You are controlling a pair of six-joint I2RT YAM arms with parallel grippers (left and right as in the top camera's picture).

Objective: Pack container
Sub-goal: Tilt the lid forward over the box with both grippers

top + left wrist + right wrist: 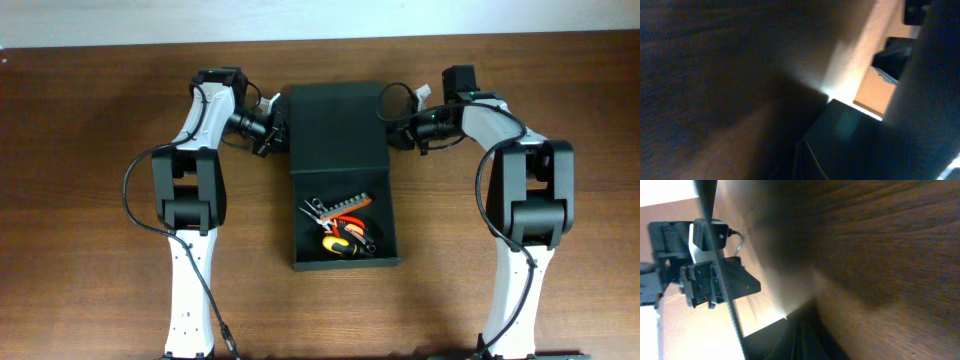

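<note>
The dark container (296, 228) sits open mid-table, with several hand tools (340, 225) inside, among them red-handled pliers and a yellow-and-black tool. Its flap lid (335, 125) is folded back behind it. My left gripper (276, 136) is shut at the lid's left edge and my right gripper (393, 130) at its right edge, each seeming to pinch the flap. The right wrist view shows the lid edge-on as a thin dark line (720, 270), with the left gripper (700, 280) beyond it. The left wrist view is dark and blurred, with the lid surface (850, 145) close up.
Brown wooden table (90, 200) all round the box. Both arms' white bases stand at the near edge, left (190, 300) and right (510, 300), with a black cable (215, 310) trailing beside the left one.
</note>
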